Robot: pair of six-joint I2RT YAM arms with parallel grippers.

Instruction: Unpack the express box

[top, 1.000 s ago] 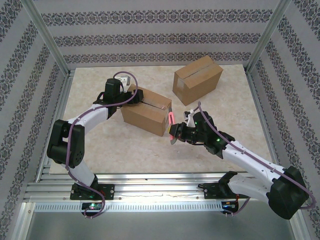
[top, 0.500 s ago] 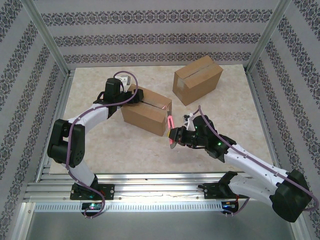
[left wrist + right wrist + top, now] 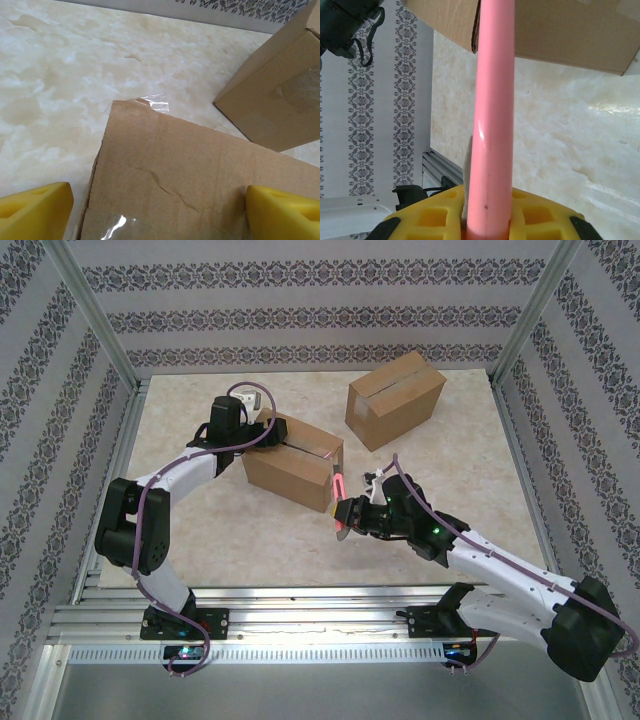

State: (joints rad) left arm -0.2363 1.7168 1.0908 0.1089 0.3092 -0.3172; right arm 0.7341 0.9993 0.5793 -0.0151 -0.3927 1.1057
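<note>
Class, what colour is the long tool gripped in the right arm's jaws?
The tool is pink; the right wrist view shows it best.

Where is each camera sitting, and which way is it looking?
Top: high behind the arms, looking down on the table, near box, far box and both arms.
Left wrist: on the left arm, looking past its open yellow jaws at both boxes.
Right wrist: on the right arm, looking along the pink tool its jaws hold, toward the near box.
Shared: all three see the near box.
</note>
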